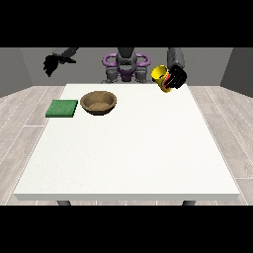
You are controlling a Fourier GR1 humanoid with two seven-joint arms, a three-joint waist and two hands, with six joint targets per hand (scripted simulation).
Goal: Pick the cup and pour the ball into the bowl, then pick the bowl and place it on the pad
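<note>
Front view
Cup: the yellow cup (160, 75) is lifted above the far right part of the surface, tilted, its open mouth turned toward the view's left.
Hand at the view's right: this hand (176, 78) has its fingers curled round the cup, gripping it from the cup's right side.
Ball: cannot be made out.
Bowl: the brown bowl (99, 103) stands upright on the white surface (128, 153), well to the left of the cup and lower in the view.
Pad: the green pad (62, 108) lies flat just beside the bowl, on its left.
Hand at the view's left: this hand (51, 64) hangs in the air beyond the surface's far left corner, grasping nothing; how its fingers lie I cannot tell.
</note>
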